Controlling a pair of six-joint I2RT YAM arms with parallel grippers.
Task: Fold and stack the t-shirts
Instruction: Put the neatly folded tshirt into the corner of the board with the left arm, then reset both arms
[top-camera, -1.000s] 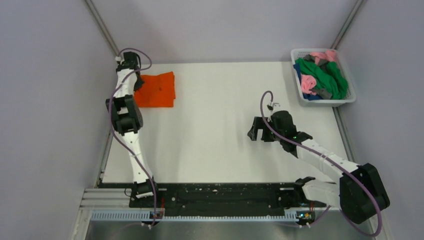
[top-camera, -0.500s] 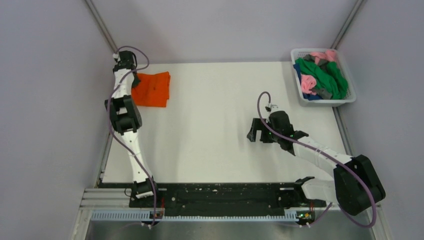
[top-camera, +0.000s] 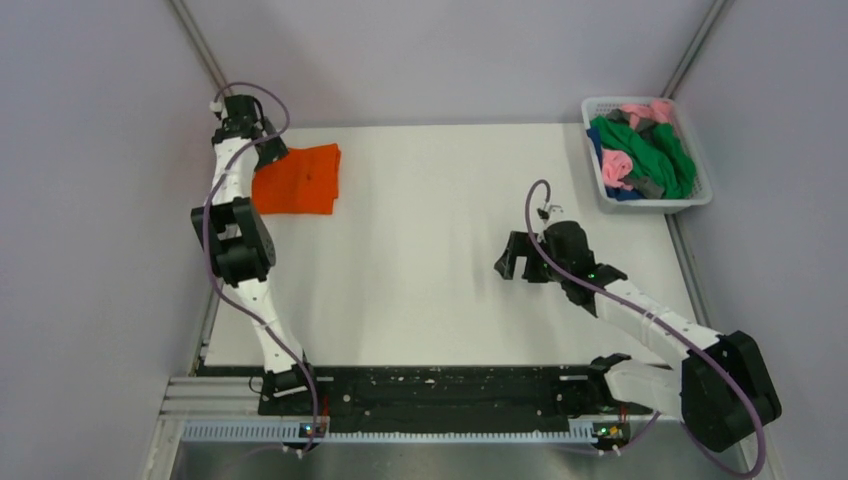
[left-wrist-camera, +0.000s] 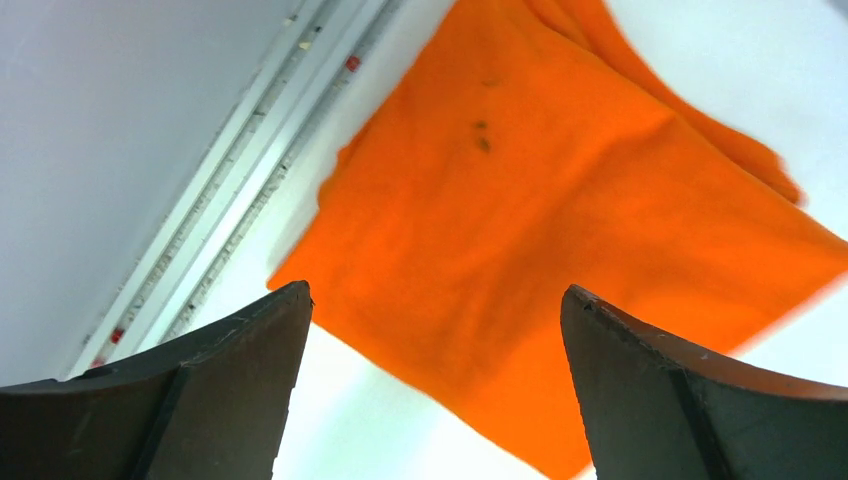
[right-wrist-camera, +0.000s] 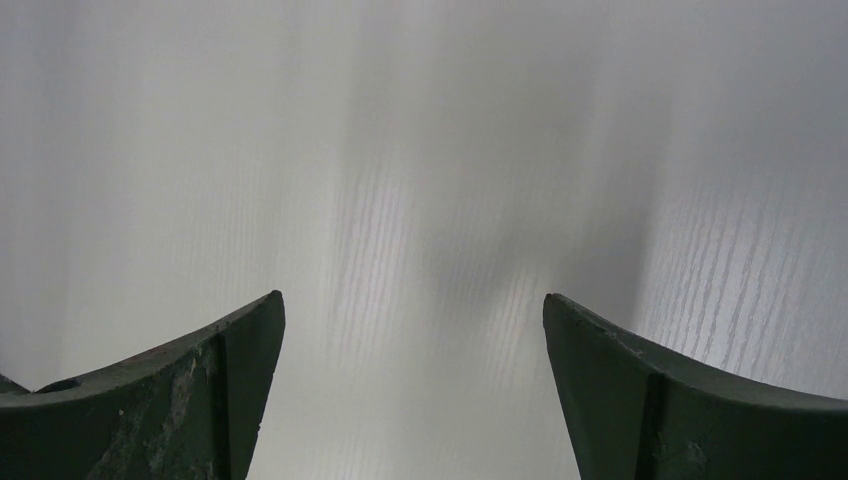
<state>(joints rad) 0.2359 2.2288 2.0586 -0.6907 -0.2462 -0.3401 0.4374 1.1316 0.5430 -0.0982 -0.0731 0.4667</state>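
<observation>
Orange cloth lay folded into a rough rectangle near the far left corner of the surface (top-camera: 440, 200), close to the left wall. This orange t-shirt (top-camera: 297, 179) was no longer gripped. The left end effector (left-wrist-camera: 433, 297), closed at the shirt's left edge a second before, had sprung wide and drawn back toward the wall. It hung over the shirt with nothing between its fingers. In that same second the shirt had been dragged a little leftward, and it now rested flat. The right end effector (right-wrist-camera: 413, 298) had stayed wide and empty over bare surface right of centre, well apart from any cloth. The release suggested the first folded shirt had been set down as the base of the stack. The remaining t-shirts (top-camera: 650, 150), green, pink, blue and grey, sat heaped in the white basket (top-camera: 700, 197) at the far right corner, so fetching one probably came next.
</observation>
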